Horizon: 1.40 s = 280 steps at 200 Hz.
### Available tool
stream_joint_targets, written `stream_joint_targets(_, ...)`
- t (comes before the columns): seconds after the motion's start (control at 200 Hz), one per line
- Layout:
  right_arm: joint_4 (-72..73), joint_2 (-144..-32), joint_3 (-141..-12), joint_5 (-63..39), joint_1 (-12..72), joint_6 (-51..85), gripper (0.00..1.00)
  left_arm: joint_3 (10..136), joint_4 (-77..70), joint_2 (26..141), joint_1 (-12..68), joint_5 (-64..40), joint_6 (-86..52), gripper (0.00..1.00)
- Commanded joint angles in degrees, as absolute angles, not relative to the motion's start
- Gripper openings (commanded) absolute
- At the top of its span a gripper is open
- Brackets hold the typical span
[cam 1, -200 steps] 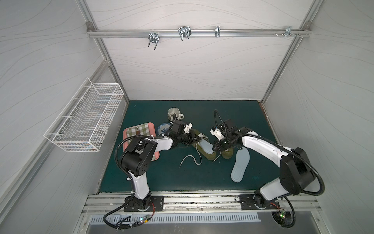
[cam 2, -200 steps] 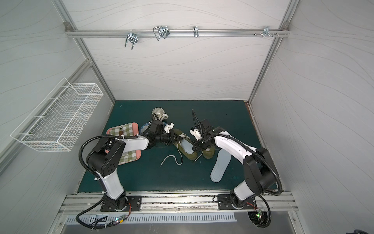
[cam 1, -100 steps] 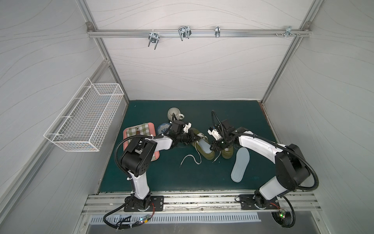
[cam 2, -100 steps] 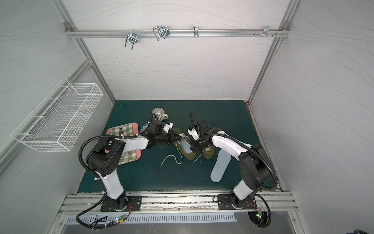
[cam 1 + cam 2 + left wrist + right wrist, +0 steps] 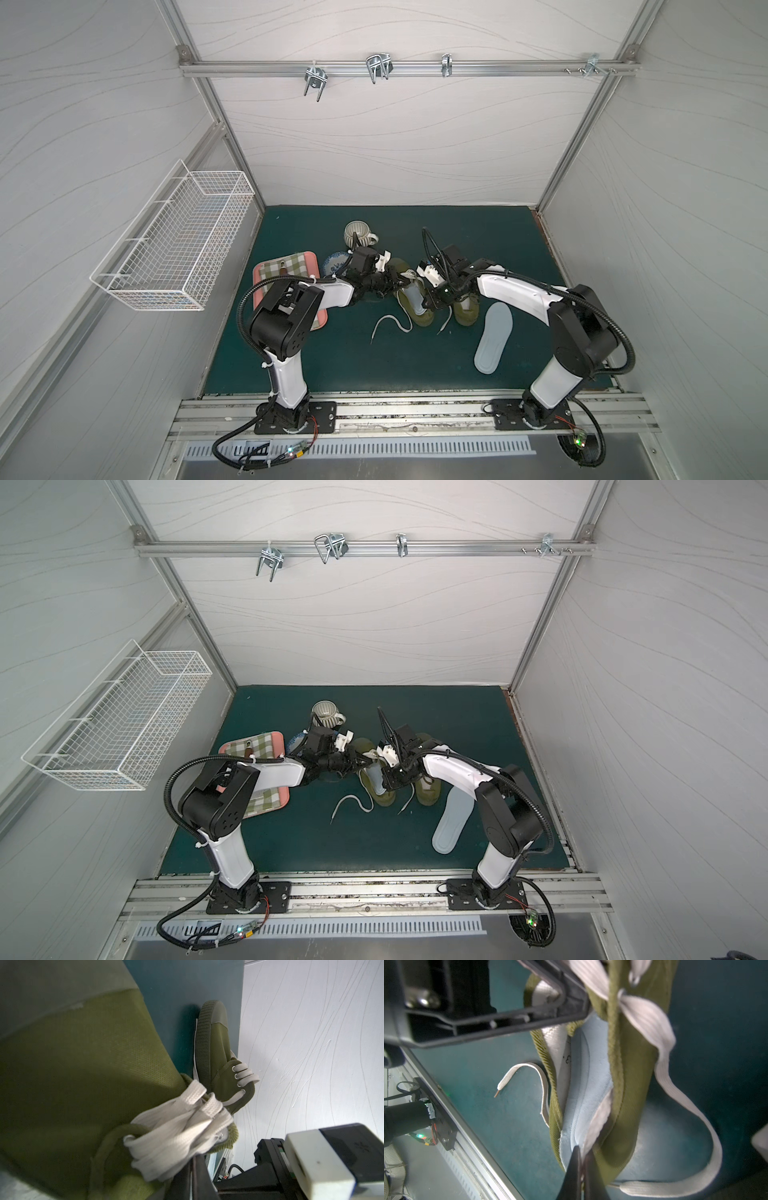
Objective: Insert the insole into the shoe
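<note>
The pale insole (image 5: 583, 1084) is seen inside the olive shoe (image 5: 422, 328) — just beside the right gripper (image 5: 582, 1167), clamped on the insole's heel end, while the laces (image 5: 176, 1136) are pinched by the left gripper (image 5: 194, 1165).

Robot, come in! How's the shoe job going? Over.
Left hand shut on shoe. Right hand shut on insole heel. Insole inside. Lace over opening.

Arms (image 5: 332, 293) converging, jaws apparently pinched closed
</note>
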<state>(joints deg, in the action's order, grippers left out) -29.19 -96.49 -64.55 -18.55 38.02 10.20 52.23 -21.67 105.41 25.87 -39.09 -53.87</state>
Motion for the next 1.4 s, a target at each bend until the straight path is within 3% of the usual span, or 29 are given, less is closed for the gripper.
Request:
stream_joint_targets(0.0, -23.6, -97.7, -66.9, -18.0, 38.6, 12.0, 0.0, 52.1, -25.9, 106.2, 26.5, -41.5, -55.2, 0.0)
stream_joint_targets(0.32, -21.4, -103.2, -69.6, -16.9, 38.8, 14.4, 0.0, 51.7, -27.2, 106.5, 27.0, -41.4, -56.1, 0.0)
stream_joint_targets(0.755, -28.5, -103.7, -67.8, 1.3, 39.7, 15.6, 0.0, 50.8, -24.8, 103.9, 27.0, -39.4, -54.3, 0.0)
stream_joint_targets(1.045, -32.3, -100.7, -65.5, 7.6, 40.7, 16.2, 0.0, 50.9, -20.3, 103.2, 27.0, -38.1, -52.7, 0.0)
stream_joint_targets(1.155, -33.8, -97.9, -64.4, 8.3, 41.4, 16.1, 0.06, 51.2, -19.8, 103.3, 27.0, -38.0, -52.2, 0.0)
stream_joint_targets(1.215, -34.8, -96.2, -64.6, 8.3, 42.2, 16.0, 0.16, 51.6, -19.8, 103.6, 27.0, -38.1, -52.2, 0.0)
stream_joint_targets(1.395, -39.0, -92.1, -67.3, 9.7, 44.6, 15.9, 0.3, 52.0, -19.8, 103.9, 27.0, -38.2, -52.3, 0.0)
